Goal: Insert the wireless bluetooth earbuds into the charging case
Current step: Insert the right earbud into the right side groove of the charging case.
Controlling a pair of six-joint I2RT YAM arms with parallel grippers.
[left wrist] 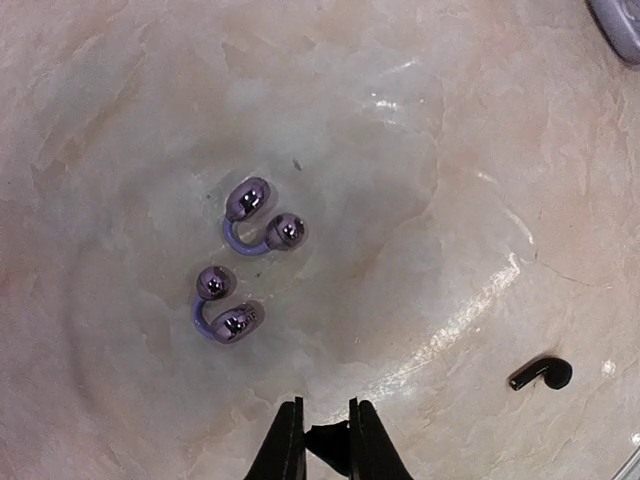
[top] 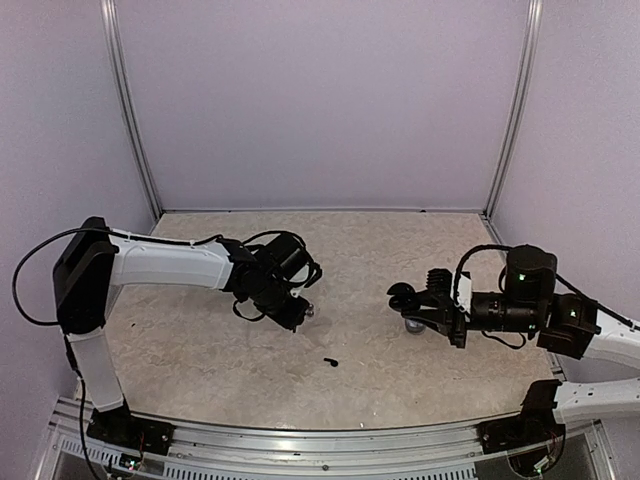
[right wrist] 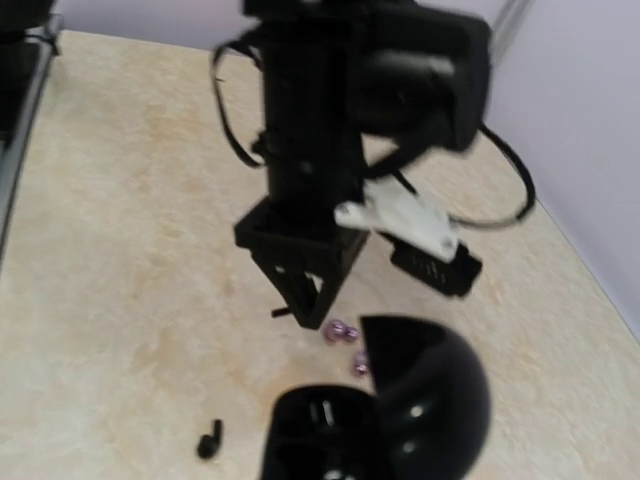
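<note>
Two silvery-purple earbuds (left wrist: 262, 218) (left wrist: 225, 305) lie side by side on the table just ahead of my left gripper (left wrist: 325, 402). That gripper is shut on a small black earbud (left wrist: 332, 445) pinched between its fingertips, low over the table. A second black earbud (left wrist: 540, 374) (top: 330, 362) lies loose to its right. My right gripper (top: 418, 303) is shut on the black charging case (right wrist: 330, 425), which it holds off the table with the lid (right wrist: 430, 390) swung open. The right wrist view shows my left gripper (right wrist: 310, 318) just beyond the case, beside the silvery earbuds (right wrist: 342, 332).
A grey rounded puck (top: 411, 325) (left wrist: 622, 22) sits on the table under my right gripper. Pale walls with metal posts (top: 130, 110) close the back and sides. A metal rail (top: 320, 440) runs along the near edge.
</note>
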